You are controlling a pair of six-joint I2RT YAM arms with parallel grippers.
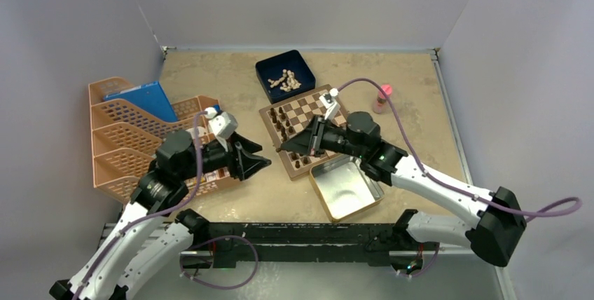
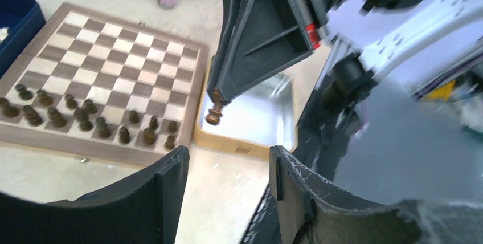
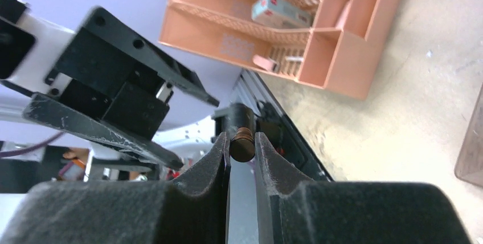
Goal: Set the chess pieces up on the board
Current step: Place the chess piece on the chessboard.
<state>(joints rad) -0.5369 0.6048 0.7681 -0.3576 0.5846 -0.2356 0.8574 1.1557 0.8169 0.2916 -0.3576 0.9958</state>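
Left wrist view: right gripper (image 2: 217,97) pinches a dark chess piece (image 2: 214,116) beside the board's (image 2: 131,44) corner.
Right wrist view shows only the piece's base; left gripper (image 2: 228,155) is spread, with the orange basket behind the piece.

Two arms, same build. Left arm (image 1: 140,251) and right arm (image 1: 434,189): glossy white link shells, black joint housings (image 1: 497,228). Purple cable (image 1: 412,126) runs along each one, bowing loose by the wrist. Small white camera block (image 1: 221,125) on each wrist. Left gripper (image 1: 263,158) and right gripper (image 1: 284,148): matte black, wedge-shaped fingers (image 2: 165,198), edges scuffed pale. Green light (image 1: 382,155) on right forearm. Red mark (image 2: 310,30) on right gripper's body. Round screw holes (image 3: 138,43) in left gripper's mount.
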